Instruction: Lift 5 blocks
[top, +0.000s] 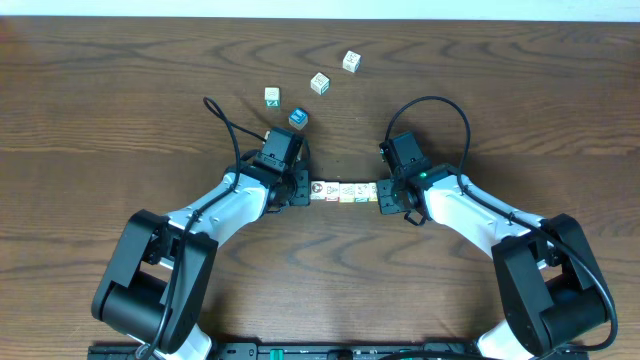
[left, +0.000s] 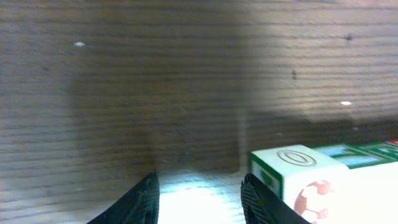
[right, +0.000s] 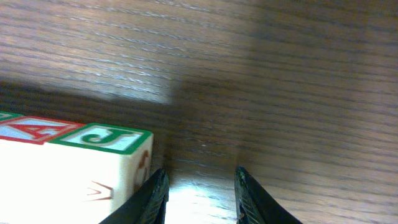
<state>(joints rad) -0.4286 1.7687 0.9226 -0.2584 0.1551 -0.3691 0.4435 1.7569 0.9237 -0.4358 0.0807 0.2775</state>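
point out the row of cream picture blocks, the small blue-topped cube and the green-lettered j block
row of cream picture blocks (top: 345, 190): overhead, middle block's top
small blue-topped cube (top: 298, 118): overhead, blue top face
green-lettered j block (right: 102, 138): right wrist, letter face

**Reaching inward, jaws parted**

Stretches the left arm (top: 215, 208) and the right arm (top: 470, 208) from the near corners toward the centre. Points the left gripper (top: 300, 190) and the right gripper (top: 386, 197) at each other, low over the tabletop (top: 100, 100). Holds both pairs of jaws partly apart.
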